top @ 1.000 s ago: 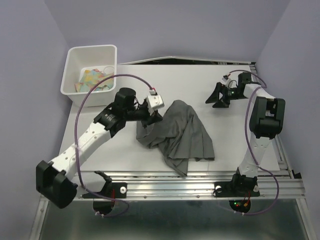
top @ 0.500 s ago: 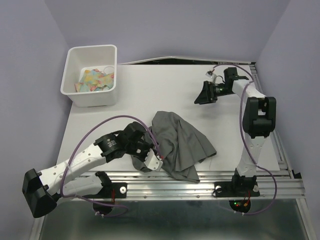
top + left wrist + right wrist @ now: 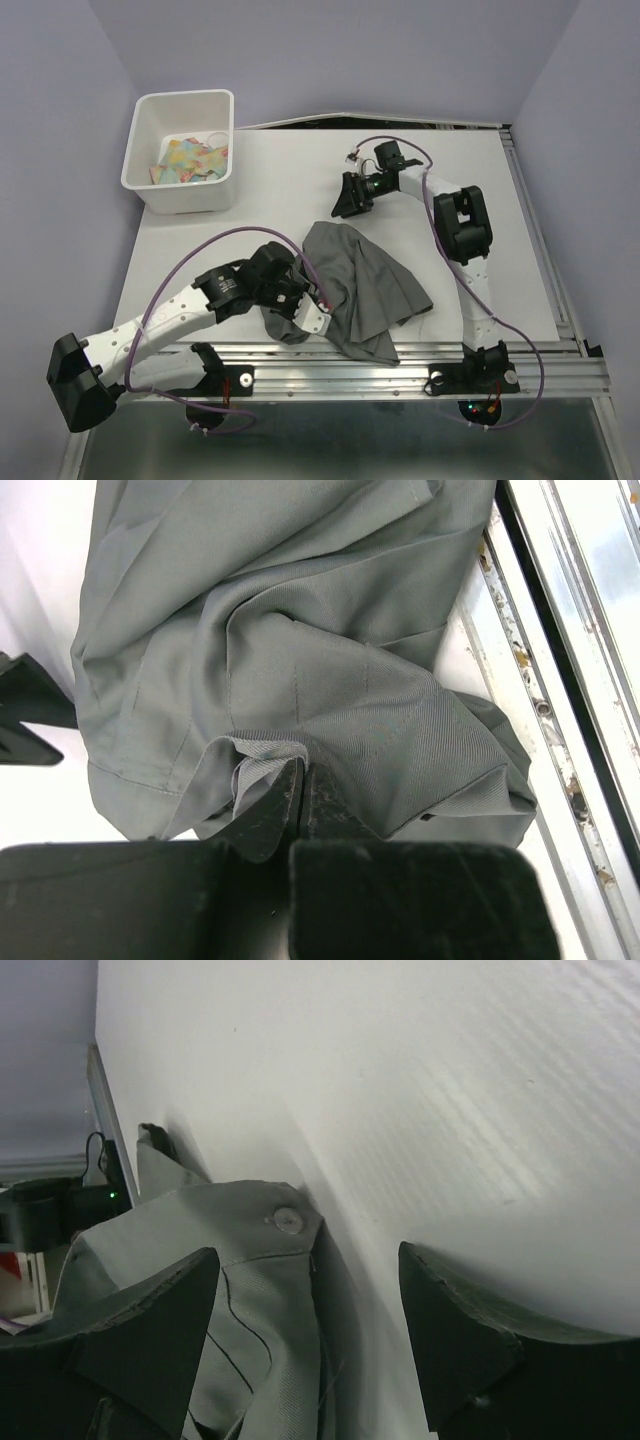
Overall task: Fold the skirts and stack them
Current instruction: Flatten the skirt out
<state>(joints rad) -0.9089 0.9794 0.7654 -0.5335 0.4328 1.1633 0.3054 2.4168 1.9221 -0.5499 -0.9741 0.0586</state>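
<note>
The dark charcoal-grey pleated cloth skirt (image 3: 365, 290) lies crumpled on the white table (image 3: 290, 170), between the two grippers. Its long axis runs from the right gripper (image 3: 347, 203) at the far end towards the metal rail (image 3: 420, 368) at the near edge. The narrow end, with a small round grey button (image 3: 286, 1220) at its corner, points at the right gripper. The wider, folded part spreads beside and beyond the left gripper (image 3: 303, 785).

The left gripper has its jaws pressed together on a fold of the skirt's edge, and cloth bunches on both sides of the fingers. The right gripper stands with its jaws wide apart and holds nothing. It is just beyond the buttoned corner and, in the top view, apart from the cloth.

Compared with half a second ago, we see the right gripper swung leftwards across the table, so that it is now much nearer the skirt. The left gripper and the cloth have barely shifted. A second ago the left gripper held the skirt farther out on the table, and the cloth now sits closer to the rail.

A white plastic bin (image 3: 180, 195) of coloured cloth stands well to the far left of the left gripper.
</note>
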